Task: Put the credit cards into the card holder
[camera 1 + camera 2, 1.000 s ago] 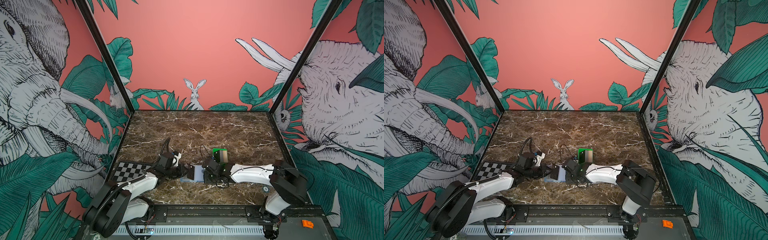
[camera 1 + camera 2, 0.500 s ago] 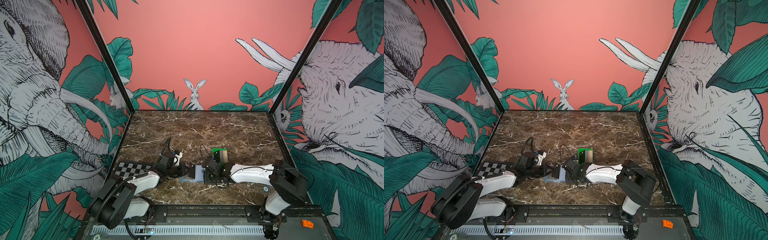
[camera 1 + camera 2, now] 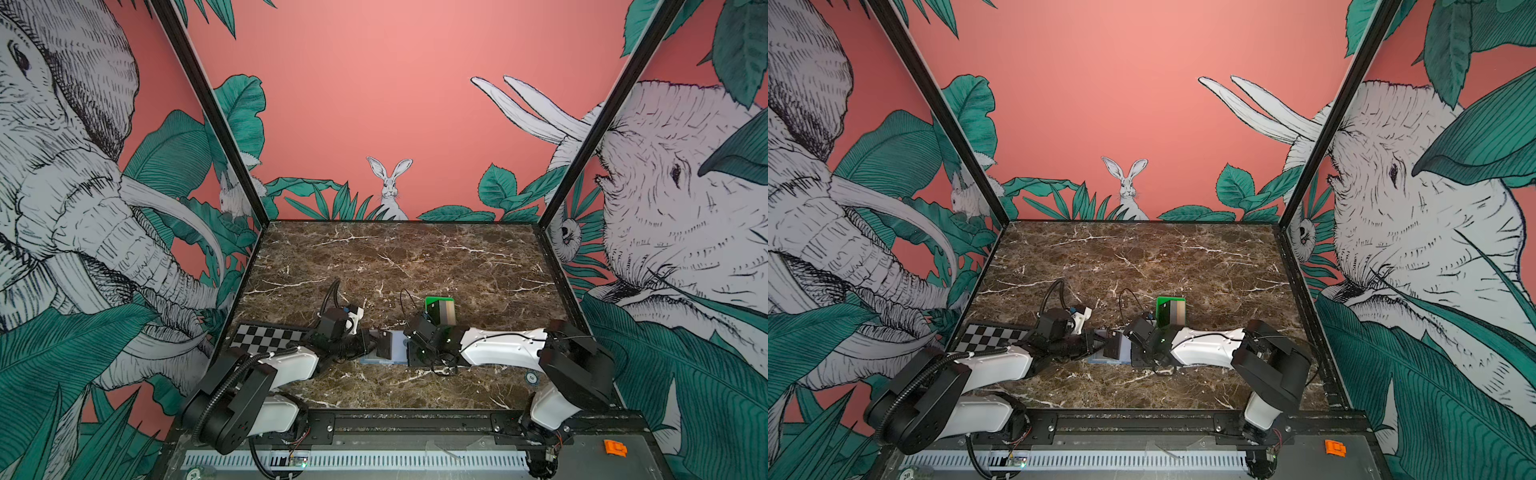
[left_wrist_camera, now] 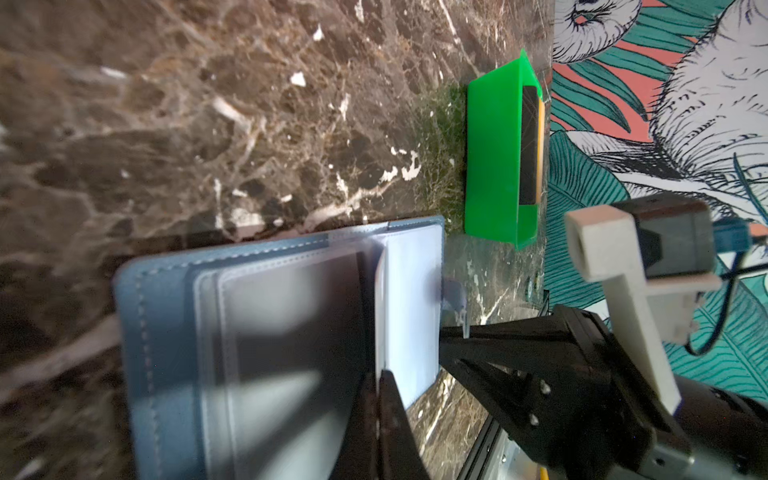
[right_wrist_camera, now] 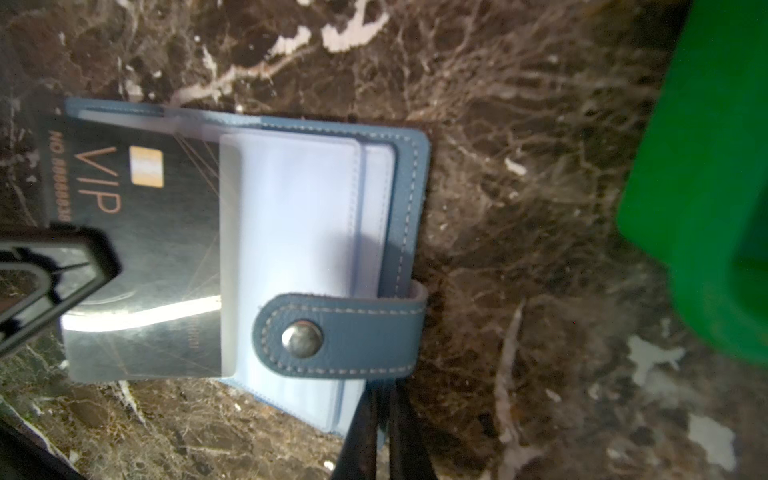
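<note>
The slate-blue card holder (image 5: 409, 199) lies open on the marble near the front, also visible in both top views (image 3: 397, 352) (image 3: 1123, 350). A black VIP card (image 5: 145, 208) is partly inside one clear sleeve. My left gripper (image 4: 380, 399) is shut on that card's outer edge and comes in from the left (image 3: 372, 343). My right gripper (image 5: 382, 415) is shut on the card holder's edge beside the snap tab (image 5: 338, 334) and holds it from the right (image 3: 411, 351). More credit cards (image 3: 444, 312), dark and tan, stand in a green tray (image 3: 432, 300).
A checkerboard plate (image 3: 266, 337) lies at the front left, under the left arm. The green tray (image 4: 494, 158) sits just behind the right wrist. The cell's patterned walls enclose the marble table (image 3: 395, 257) on three sides.
My left gripper has moved slightly to the right with the black card, toward the card holder. The right gripper has stayed where it was.
</note>
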Tool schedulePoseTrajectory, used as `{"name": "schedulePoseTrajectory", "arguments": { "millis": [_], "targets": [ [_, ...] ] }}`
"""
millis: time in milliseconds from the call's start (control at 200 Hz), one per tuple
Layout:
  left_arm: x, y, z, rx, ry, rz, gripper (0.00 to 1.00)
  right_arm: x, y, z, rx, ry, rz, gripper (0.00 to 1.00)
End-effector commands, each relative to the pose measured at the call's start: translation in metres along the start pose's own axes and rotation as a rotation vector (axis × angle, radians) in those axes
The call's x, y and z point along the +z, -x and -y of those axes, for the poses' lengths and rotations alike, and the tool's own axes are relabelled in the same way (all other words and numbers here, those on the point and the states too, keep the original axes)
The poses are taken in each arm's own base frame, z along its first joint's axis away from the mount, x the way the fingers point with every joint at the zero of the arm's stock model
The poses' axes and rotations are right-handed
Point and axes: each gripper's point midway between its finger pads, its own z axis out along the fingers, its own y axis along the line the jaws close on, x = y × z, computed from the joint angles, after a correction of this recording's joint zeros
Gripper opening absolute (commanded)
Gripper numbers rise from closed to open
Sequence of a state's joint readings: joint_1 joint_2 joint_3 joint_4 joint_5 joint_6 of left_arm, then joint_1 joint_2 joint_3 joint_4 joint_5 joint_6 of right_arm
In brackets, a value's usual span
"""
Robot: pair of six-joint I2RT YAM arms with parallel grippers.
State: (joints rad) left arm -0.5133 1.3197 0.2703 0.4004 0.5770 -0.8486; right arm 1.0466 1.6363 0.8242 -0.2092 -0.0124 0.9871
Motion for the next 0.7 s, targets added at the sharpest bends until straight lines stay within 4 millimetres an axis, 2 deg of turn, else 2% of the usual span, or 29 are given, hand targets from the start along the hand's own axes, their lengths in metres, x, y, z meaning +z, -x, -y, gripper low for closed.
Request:
{"name": "schedulePoseTrajectory", "arguments": {
  "millis": [0,255,695],
  "targets": [
    [0.001,-0.007,-0.008,-0.03,0.007,-0.012,0.01,0.012,-0.009,0.012,-0.006,-0.051,-0.026,0.09],
    [0.003,-0.007,-0.008,-0.043,-0.001,-0.012,0.05,0.014,-0.009,0.012,-0.001,-0.047,-0.027,0.09],
    [0.013,-0.019,-0.012,-0.056,0.01,-0.053,0.11,0.018,-0.011,0.013,0.006,-0.041,-0.029,0.08]
  ]
}}
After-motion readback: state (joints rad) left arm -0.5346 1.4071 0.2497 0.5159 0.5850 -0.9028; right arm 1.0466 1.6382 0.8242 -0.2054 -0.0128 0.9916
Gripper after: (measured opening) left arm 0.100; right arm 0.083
